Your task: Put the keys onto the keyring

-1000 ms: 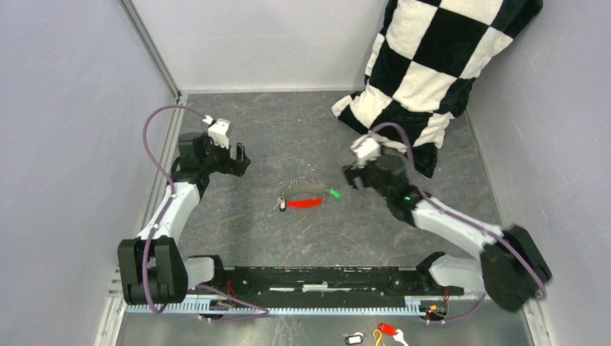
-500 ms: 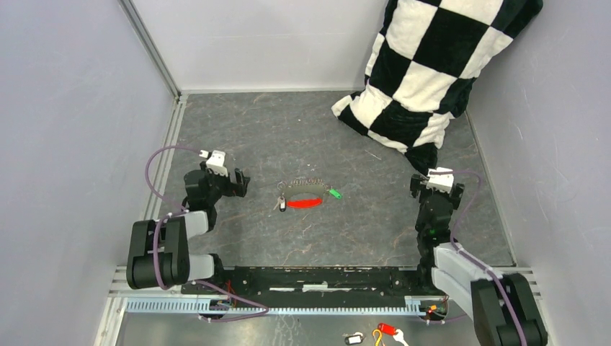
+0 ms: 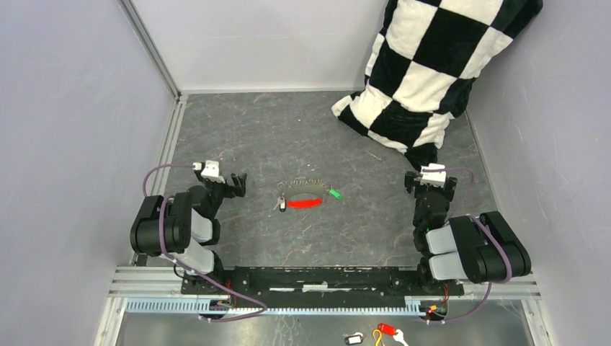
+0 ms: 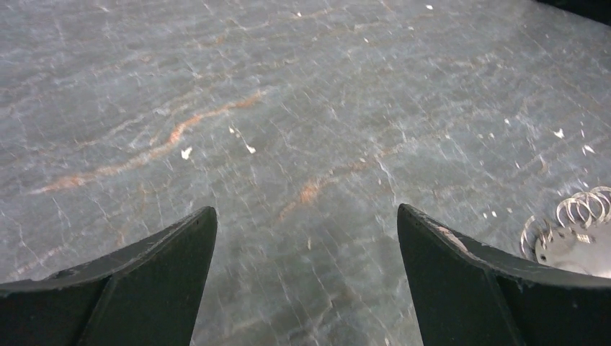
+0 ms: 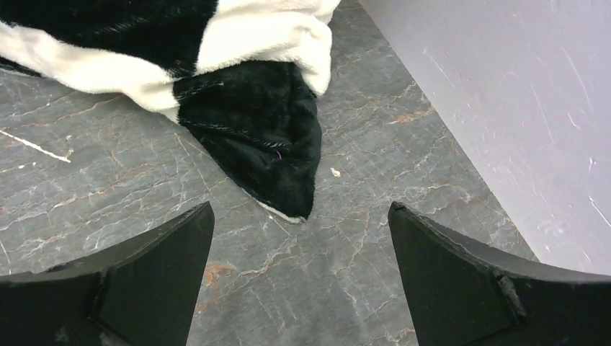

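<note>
Left gripper (image 3: 236, 184) and right gripper (image 3: 430, 182) stand spread wide and empty, flanking the keys (image 3: 305, 202), which lie just beside the keyring (image 3: 306, 183) on the table (image 3: 288, 130). Threading well will likely mean one arm pinning the flat keyring while the other pinches each key by its edge.

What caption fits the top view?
Left claw and right claw open, empty; keys and keyring lie between them on the table, checkered cloth behind.
</note>
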Robot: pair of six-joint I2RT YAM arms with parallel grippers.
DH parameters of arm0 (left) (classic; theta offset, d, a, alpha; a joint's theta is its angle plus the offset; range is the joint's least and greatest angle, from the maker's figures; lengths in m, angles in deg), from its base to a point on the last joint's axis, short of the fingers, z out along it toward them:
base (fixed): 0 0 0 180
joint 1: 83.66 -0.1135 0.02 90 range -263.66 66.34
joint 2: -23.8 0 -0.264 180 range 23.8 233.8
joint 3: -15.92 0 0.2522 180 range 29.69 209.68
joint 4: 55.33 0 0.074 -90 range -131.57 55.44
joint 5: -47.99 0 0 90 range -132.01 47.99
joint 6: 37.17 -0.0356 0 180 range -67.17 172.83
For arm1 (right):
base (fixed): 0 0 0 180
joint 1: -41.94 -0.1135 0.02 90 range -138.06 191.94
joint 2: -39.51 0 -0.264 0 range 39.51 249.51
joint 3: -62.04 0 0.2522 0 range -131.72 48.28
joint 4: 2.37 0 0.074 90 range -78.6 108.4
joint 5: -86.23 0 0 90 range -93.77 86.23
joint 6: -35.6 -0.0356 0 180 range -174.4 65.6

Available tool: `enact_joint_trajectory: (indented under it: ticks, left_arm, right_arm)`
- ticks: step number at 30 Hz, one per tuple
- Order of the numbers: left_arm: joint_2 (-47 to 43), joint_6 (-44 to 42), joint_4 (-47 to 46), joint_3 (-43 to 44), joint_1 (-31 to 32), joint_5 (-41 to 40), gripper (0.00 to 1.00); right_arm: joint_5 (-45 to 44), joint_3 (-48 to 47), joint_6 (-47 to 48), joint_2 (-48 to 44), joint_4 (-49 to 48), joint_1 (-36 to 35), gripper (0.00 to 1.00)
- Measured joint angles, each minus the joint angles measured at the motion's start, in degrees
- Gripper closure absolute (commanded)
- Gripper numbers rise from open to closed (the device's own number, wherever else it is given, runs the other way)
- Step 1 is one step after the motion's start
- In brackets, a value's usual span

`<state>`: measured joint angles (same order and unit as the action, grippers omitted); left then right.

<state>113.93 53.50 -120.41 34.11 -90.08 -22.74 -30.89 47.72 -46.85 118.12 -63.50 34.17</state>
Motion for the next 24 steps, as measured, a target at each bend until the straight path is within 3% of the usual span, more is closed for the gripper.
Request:
enact_joint_trajectory:
  ticks: [7,24]
  left_arm:
    - [-0.39,0.35,6.56,8.24,2.73,-4.83,0.0]
    - [-0.83,0.35,9.79,8.24,3.56,-7.19,0.0]
  right_arm:
    - [1.4,0.02,0.28,0.37,-0.87,0.02,0.02]
    - [1.49,0.02,0.31,0.37,-1.36,0.02,0.02]
